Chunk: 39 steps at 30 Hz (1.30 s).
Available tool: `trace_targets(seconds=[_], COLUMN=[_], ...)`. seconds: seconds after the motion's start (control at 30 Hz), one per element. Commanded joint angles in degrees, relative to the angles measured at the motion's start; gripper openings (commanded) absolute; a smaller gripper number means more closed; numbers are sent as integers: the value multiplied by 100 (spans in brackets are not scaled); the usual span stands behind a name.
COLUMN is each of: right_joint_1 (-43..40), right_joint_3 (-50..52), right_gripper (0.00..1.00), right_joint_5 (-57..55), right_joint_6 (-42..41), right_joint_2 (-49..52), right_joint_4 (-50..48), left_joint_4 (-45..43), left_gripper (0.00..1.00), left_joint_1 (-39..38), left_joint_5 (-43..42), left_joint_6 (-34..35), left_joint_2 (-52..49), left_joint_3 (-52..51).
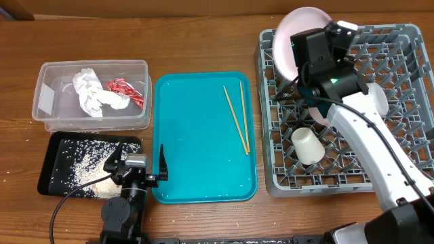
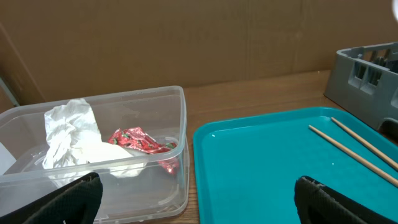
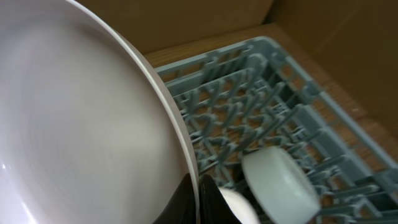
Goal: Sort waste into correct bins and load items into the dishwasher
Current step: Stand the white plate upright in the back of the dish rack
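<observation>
Right pincer (image 1: pixel 302 55) is clamped on the rim of the white plate (image 1: pixel 298 28), which is tilted above the far-left corner of the dish rack (image 1: pixel 407 41) and not yet between pegs. Left pincer (image 1: pixel 137 163) is wide open and empty, held well above the table by the black tray (image 1: pixel 54 146). Risks: an edge-only grip may let the plate pivot or slip. Lowering off the peg row could jam the rim or knock the small white vessel (image 3: pixel 280 180) nearby. Chopsticks (image 1: pixel 237 122) lie on the teal tray (image 1: pixel 196 169).

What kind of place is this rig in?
Probably a lab mock-up of dish clearing, not a real kitchen: wooden table, cardboard backdrop, a grey dish rack beside a teal tray and a clear tub.
</observation>
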<state>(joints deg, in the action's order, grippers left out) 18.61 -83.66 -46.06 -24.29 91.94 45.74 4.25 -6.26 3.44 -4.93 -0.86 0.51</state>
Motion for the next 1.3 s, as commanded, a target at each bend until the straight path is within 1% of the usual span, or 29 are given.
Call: trace_targets(seconds=[0.0,0.13,0.2,0.33,0.43,0.47,0.5,0.53,0.57,0.6,0.63,0.7,0.73,0.77,0.83,0.9,0.93,0.97,1.03,1.1,1.27], right_joint_1=[-26,9,59,166,363,586,730,1003,1222,1357,1661,2015,2205,2347,2365,2328,2317,2310,2310,2267,2020], right_joint_3=[-33,-33,-33,-33,-37,-39,-42,-42,-42,-42,-46,-46,-46,-46,-17,57,114,234,350,393,393], right_gripper=[4,4,4,4,4,11,20,45,54,57,59,60,61,61,58,55,54,53,53,54,53], right_joint_5=[-964,-1051,-1086,-1593,-1602,-1602,-1598,-1580,-1585,-1582,-1473,-1058,-533,634,2538,3810,4166,4426,4317,3987,3971], right_joint_6=[81,85,227,232,229,229,227,225,225,225,223,219,155,-7,-267,-271,-271,-271,-269,-269,-227], right_joint_2=[240,479,664,1016,1021,1019,1019,1019,1019,1012,968,916,898,894,918,999,1045,1132,1303,1576,2232], right_joint_4=[-63,-214,-208,-63,98,280,426,673,800,831,870,905,911,883,726,387,210,-61,-258,-330,-479], left_joint_4=[-20,-20,-20,-20,-20,-20,-20,-20,-20,-20,-20,-20,-20,-20,-20,-20,-20,-20,-20,-20,-20], left_gripper=[100,100,100,100,100,100,100,100,100,100,100,100,100,100,100,100,100,100,100,100,100], left_joint_1=[35,35,35,35,35,35,35,35,35,35,35,35,35,35,35,35,35,35,35,35,35], left_joint_5=[-31,-31,-31,-31,-31,-31,-31,-31,-31,-31,-31,-31,-31,-31,-31,-31,-31,-31,-31,-31,-31], left_joint_6=[-109,-109,-109,-109,-109,-109,-109,-109,-109,-109,-109,-109,-109,-109,-109,-109,-109,-109,-109,-109,-109], left_joint_2=[61,61,61,61,61,61,61,61,61,61,61,61,61,61,61,61,61,61,61,61,61], left_joint_3=[-24,-24,-24,-24,-24,-24,-24,-24,-24,-24,-24,-24,-24,-24,-24,-24,-24,-24,-24,-24,-24])
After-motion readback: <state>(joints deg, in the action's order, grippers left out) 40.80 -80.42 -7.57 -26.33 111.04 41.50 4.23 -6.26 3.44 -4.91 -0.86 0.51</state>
